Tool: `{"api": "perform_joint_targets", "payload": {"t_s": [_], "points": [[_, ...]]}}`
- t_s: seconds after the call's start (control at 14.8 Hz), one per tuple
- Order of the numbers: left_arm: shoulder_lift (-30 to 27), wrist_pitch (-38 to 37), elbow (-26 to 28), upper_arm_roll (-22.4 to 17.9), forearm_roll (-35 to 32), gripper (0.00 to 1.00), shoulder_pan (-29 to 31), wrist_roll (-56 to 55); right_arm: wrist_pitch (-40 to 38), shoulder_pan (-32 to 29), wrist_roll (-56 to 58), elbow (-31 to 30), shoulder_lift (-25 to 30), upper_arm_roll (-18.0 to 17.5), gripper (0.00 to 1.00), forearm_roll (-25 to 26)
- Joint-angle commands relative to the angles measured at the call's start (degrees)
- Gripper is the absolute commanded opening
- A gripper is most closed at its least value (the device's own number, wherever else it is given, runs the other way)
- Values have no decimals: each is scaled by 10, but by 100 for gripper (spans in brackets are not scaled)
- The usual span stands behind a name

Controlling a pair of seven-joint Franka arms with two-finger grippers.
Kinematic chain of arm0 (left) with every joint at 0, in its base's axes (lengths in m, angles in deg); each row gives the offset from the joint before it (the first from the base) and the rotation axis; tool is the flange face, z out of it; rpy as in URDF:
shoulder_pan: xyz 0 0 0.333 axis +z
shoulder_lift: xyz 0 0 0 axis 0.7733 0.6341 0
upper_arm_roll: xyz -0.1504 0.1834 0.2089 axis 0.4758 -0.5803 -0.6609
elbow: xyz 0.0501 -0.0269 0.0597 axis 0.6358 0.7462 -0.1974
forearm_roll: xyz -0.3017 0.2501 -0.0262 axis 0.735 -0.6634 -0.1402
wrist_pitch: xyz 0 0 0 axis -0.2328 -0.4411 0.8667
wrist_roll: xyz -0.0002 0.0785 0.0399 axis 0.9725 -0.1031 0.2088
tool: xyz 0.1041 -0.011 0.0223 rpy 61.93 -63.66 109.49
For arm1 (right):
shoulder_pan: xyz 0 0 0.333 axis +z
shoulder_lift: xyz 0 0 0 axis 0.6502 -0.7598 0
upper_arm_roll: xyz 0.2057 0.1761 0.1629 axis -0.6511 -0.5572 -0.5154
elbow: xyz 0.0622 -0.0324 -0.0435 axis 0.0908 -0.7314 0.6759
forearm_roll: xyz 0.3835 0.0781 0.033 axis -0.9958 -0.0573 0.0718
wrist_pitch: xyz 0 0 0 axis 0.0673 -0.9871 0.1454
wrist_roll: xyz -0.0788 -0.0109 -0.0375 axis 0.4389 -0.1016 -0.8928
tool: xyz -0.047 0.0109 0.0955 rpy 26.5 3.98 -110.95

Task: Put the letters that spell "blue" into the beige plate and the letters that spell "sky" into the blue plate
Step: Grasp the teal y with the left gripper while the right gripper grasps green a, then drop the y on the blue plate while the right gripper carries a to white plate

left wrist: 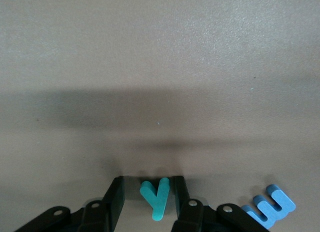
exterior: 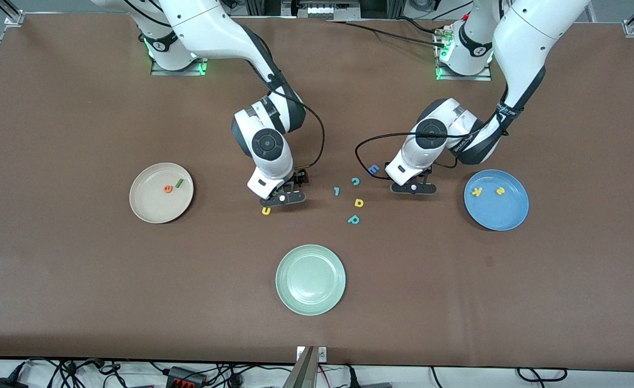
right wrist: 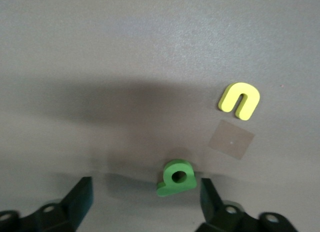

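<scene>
A brown table (exterior: 80,269) seen from above, with two white robot arms reaching down toward a scatter of small foam letters at its middle.

Some things are hidden. In the front view the left gripper (exterior: 413,188) covers the teal y, and the right gripper (exterior: 283,198) covers the green b; only the wrist views show them. In the left wrist view the teal y (left wrist: 156,197) lies on the table between the two dark fingers (left wrist: 116,197), which stand close on either side of it; whether they already press it cannot be told. A blue m lies just beside that gripper. In the right wrist view the green b (right wrist: 176,178) lies on the table between fingers (right wrist: 80,197) that stand wide apart, near one finger and touching neither. The yellow u (right wrist: 240,100) lies near it, also visible just in front of the right gripper from above.

There are three plates. The beige plate (exterior: 150,213), toward the right arm's end, holds two letters: the orange e (exterior: 168,188) and the dark-green l (exterior: 179,183). The blue plate (exterior: 503,215), toward the left arm's end, holds two yellow letters, the k (exterior: 476,191) and the s (exterior: 500,190). A pale green plate (exterior: 310,280), nearest the camera, holds nothing.

Four more loose letters lie between the grippers: two small teal ones (exterior: 355,181), too small to read surely, a yellow closed-loop letter (exterior: 358,202) and a teal p-shaped letter (exterior: 353,219).
</scene>
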Motion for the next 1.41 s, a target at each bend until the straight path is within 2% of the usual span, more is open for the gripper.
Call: {"api": "perform_joint_targets", "payload": {"t_s": [0.0, 0.13, 0.2, 0.34, 0.54, 0.74, 0.88, 0.94, 1.08, 1.21, 1.35], "points": [[5, 5, 2, 3, -18, 19, 4, -12, 6, -2, 10, 7, -3, 1, 89, 8], [4, 5, 1, 4, -18, 11, 4, -12, 7, -3, 19, 7, -4, 1, 84, 8], [2, 3, 0, 4, -18, 10, 5, -10, 6, -4, 26, 6, -4, 1, 79, 8], [-11, -12, -4, 4, -18, 10, 14, -3, 6, -5, 27, 6, -8, 1, 79, 8], [-41, -104, -40, 9, -18, 10, 47, 74, 5, -6, 38, 1, -14, 2, 79, 9], [-44, -234, -123, 9, -17, 10, 62, 171, 2, -8, 36, -4, -14, 2, 78, 8], [-41, -284, -159, 6, -17, 10, 81, 233, 1, -7, 34, -3, -14, 2, 65, 8], [-41, -292, -168, 6, -17, 11, 103, 273, 1, -7, 33, -3, -13, 2, 53, 8], [-32, -283, -174, 5, -18, 11, 159, 381, 1, -8, 35, -3, -12, 2, 36, 7], [-6, -269, -195, 5, -18, 11, 207, 467, 1, -12, 36, -3, -12, 2, 29, 7], [22, -256, -213, 2, -18, 12, 228, 517, 1, -12, 39, 0, -12, 2, 25, 6]]}}
